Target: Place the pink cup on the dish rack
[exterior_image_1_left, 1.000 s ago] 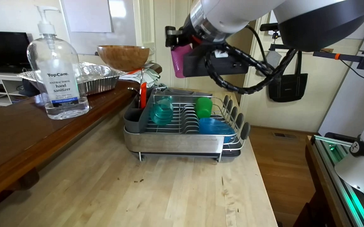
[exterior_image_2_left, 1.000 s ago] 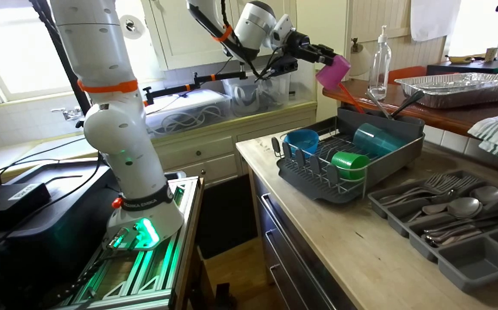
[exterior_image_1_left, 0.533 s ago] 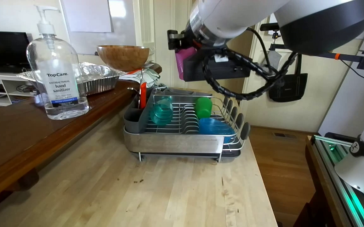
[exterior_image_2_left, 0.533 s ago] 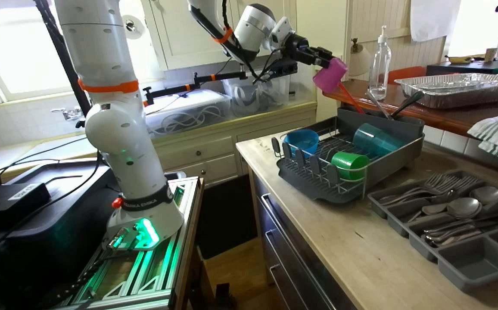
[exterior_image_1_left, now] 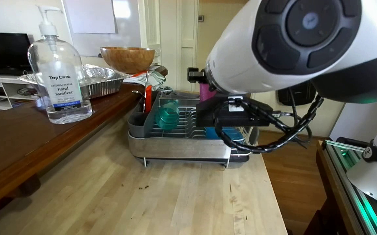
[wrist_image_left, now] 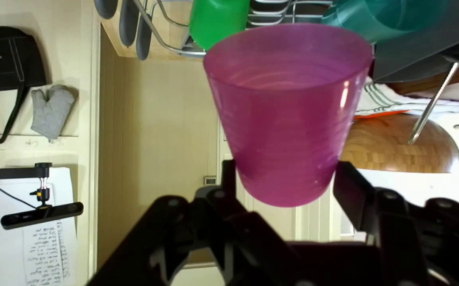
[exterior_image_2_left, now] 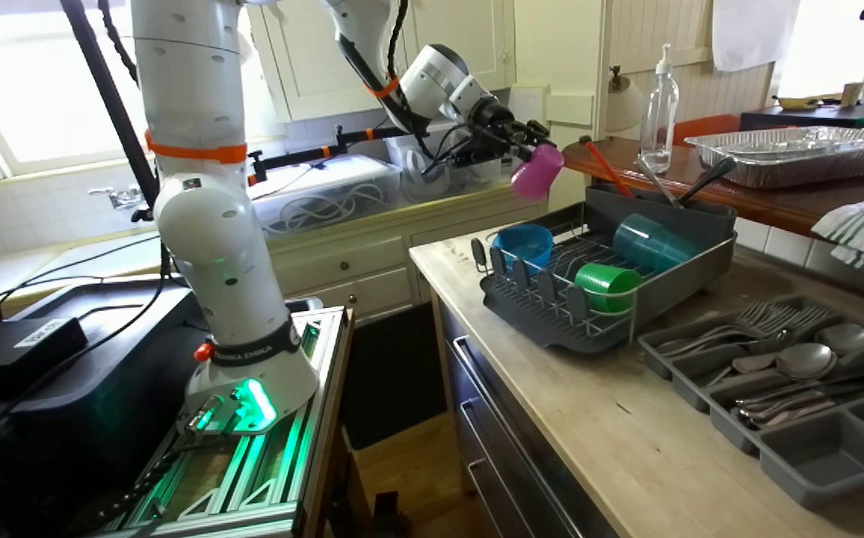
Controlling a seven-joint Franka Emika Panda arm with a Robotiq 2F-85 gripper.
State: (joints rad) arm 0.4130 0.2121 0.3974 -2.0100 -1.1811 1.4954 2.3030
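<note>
The pink cup [wrist_image_left: 289, 119] fills the middle of the wrist view, its narrow base end between the fingers and its wide mouth turned toward the rack. My gripper [wrist_image_left: 285, 169] is shut on it, both pads touching its sides. In an exterior view the pink cup [exterior_image_2_left: 538, 172] hangs tilted in the air above the far side of the dish rack [exterior_image_2_left: 682, 288], apart from it, with the gripper [exterior_image_2_left: 533, 142] at its upper part. Most of the pink cup [exterior_image_1_left: 206, 92] is hidden by the wrist in an exterior view, where the dish rack [exterior_image_1_left: 182, 148] stands below.
In the rack lie a teal cup [exterior_image_2_left: 656, 243], a green cup [exterior_image_2_left: 608, 288] and a blue cup [exterior_image_2_left: 524, 245]. Utensils [exterior_image_2_left: 608, 170] rise from its caddy. A cutlery tray [exterior_image_2_left: 821, 456] sits alongside. A sanitizer bottle [exterior_image_1_left: 61, 81] and foil tray [exterior_image_1_left: 105, 88] stand on the raised counter.
My gripper has come down with the pink cup still in it, and moved away from the utensil caddy side. The wrist now covers the green cup in an exterior view.
</note>
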